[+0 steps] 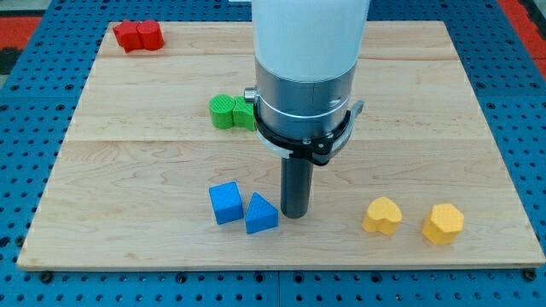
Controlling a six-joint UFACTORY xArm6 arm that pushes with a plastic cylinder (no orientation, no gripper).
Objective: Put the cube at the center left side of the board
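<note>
A blue cube (225, 203) lies on the wooden board (128, 145) near the view's bottom, left of centre. A blue triangular block (260, 214) touches its right side. My tip (296, 213) stands on the board just right of the blue triangular block, close to it, and about a block's width right of the cube. The arm's white and silver body rises above the tip and hides the board behind it.
Two red blocks (138, 36) sit together at the board's top left corner. Green blocks (232, 112) lie near the centre, partly hidden by the arm. A yellow heart-shaped block (381, 216) and a yellow hexagonal block (443, 223) lie at the bottom right.
</note>
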